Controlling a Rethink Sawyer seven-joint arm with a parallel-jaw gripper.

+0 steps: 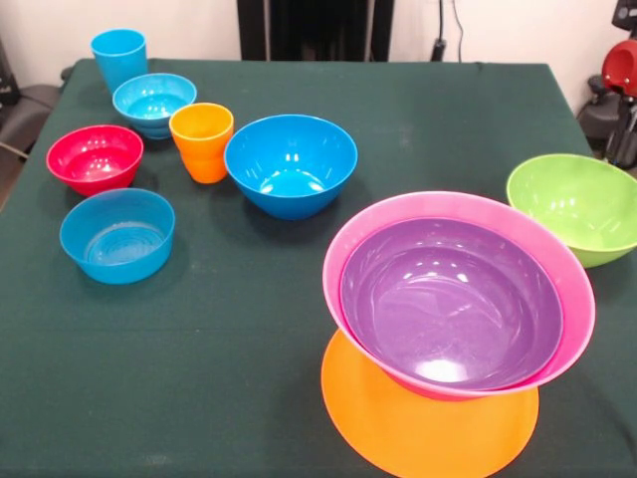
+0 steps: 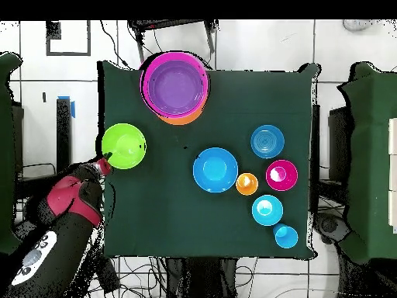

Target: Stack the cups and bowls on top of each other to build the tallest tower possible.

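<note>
the gripper (image 2: 105, 161) is hovering at the rim of the green bowl (image 2: 124, 146) near the table (image 2: 163, 225) edge — whether it is open or gripping the rim cannot be told. the tower (image 1: 453, 309) is sitting apart from it: purple bowl (image 1: 448, 299) nesting in the pink bowl (image 1: 572, 299), both on the orange plate (image 1: 418, 438). the big blue bowl (image 1: 291, 164), orange cup (image 1: 202, 142), blue cup (image 1: 119, 57), red bowl (image 1: 95, 157) and two small light blue bowls (image 1: 117, 235) are standing unstacked — clustered across the table.
</note>
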